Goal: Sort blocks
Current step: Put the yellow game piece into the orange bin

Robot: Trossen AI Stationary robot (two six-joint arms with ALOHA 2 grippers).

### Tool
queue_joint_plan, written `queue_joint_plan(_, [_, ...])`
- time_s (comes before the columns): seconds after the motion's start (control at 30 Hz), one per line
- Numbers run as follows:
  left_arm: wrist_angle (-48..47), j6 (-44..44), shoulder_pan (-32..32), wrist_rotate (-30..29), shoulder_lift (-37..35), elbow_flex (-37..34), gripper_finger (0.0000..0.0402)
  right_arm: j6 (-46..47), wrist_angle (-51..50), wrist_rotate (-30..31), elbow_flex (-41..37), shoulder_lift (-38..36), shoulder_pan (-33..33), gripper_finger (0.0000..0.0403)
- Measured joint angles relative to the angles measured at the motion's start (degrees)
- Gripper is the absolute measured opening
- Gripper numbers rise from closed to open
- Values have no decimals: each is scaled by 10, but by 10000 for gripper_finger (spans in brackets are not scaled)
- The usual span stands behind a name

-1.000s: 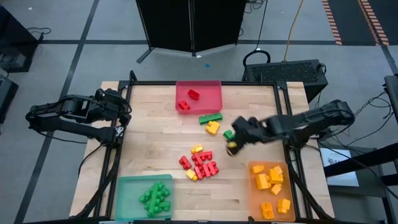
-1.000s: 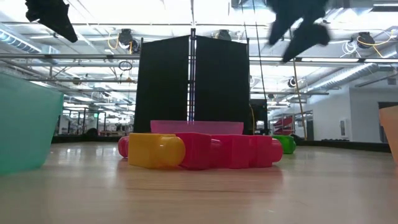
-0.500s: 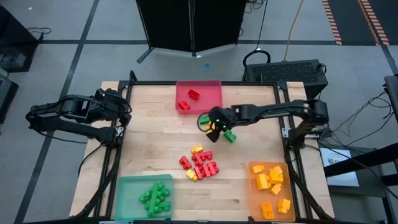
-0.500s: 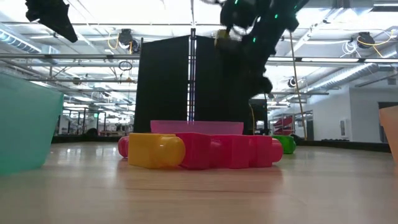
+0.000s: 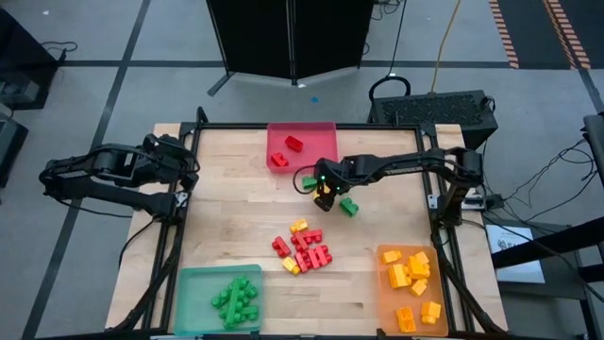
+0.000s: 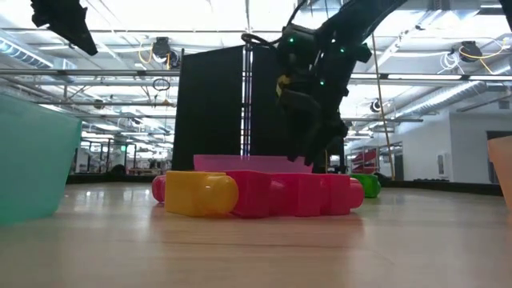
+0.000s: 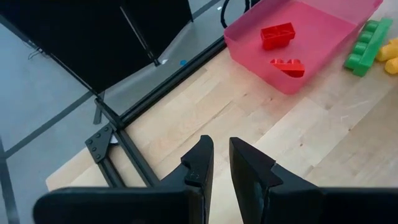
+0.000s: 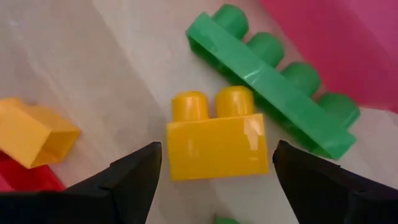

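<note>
The blocks' yellow brick (image 8: 216,142) sits between the right gripper's (image 8: 214,171) spread fingers beside a green brick (image 8: 273,81); overhead, that gripper hides it on the wooden table (image 5: 236,189).

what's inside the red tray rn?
Two red blocks lie in the red tray, apart from each other. In the left wrist view nothing else shows inside, though its far corner runs past the picture's edge.

red, green & yellow blocks (image 5: 302,250); red tray (image 5: 326,132), green tray (image 5: 193,302), orange tray (image 5: 387,307); pale wood table (image 5: 236,208)
</note>
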Motion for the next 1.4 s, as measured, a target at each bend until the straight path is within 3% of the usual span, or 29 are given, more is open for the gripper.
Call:
queue_joint_plan(0.53, [0,-2,0,-1,0,0,59,22,6,-11,3,54,5,300])
queue_joint_plan(1.2, [4,-5,0,0,0,0,59,-47,0,-42,1,56,3,300])
queue_joint_plan(1.4, [4,-5,0,0,0,0,59,-114,9,-54,1,56,12,313])
